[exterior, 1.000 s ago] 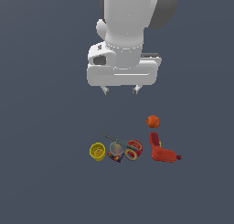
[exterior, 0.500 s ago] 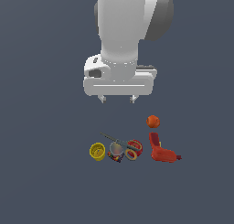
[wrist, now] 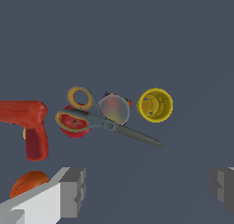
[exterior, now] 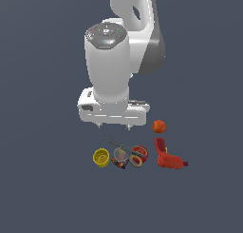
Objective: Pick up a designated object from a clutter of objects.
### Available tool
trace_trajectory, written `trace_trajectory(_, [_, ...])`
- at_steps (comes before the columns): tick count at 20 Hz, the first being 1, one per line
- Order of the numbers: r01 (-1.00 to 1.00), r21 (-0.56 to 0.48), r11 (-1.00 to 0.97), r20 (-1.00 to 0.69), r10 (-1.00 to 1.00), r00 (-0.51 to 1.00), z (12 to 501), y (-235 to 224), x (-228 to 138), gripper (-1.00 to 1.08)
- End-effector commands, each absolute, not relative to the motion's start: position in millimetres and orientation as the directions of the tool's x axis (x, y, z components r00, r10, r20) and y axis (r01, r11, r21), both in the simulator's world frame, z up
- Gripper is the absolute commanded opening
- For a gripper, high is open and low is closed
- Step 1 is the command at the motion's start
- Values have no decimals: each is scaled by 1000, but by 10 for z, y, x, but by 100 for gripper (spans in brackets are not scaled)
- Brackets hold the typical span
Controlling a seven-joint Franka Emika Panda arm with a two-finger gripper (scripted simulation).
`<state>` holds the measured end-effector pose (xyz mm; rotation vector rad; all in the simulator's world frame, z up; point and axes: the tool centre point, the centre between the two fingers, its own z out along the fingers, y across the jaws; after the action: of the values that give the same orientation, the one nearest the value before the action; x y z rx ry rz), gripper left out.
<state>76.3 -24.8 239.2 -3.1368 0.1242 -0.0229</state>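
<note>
The arm hangs over a dark grey surface (exterior: 42, 189), and its end effector (exterior: 113, 126) is spread wide and carries nothing; in the wrist view the two fingers (wrist: 73, 191) stand far apart with bare surface between them. It hovers above the clutter, not touching anything.

The yellow cup (exterior: 101, 157) sits at the end of the row toward the exterior view's left, mouth up, with its hollow inside showing plainly in the wrist view (wrist: 155, 105). Just beside it lies a small dark box (exterior: 120, 163) under a pale round disc (wrist: 114, 109), then the scissors (wrist: 98, 120) crossing a round red object (exterior: 139, 156). The red drill (exterior: 168, 158) and the orange ball (exterior: 159, 126) lie further to the exterior view's right, well apart from the cup.

The cup looks light, rigid and smooth, so I would expect it to slip or tip if pinched off-centre. Its tapered wall suggests closing the fingers across the outside of the body, low down, or taking one wall by the rim. The side away from the box seems the freer approach.
</note>
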Motion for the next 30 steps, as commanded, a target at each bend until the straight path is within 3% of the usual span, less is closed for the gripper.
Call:
trace_trajectory(1, [-111, -6, -994, 12, -111, 994, 2167, -349, 876, 100])
trace_trajectory(14, [-234, -3, -972, 2, -234, 972, 1181, -784, 1201, 100])
trace_trajectory(30, [-257, 0, -966, -1, -257, 966, 834, -871, 1230, 100])
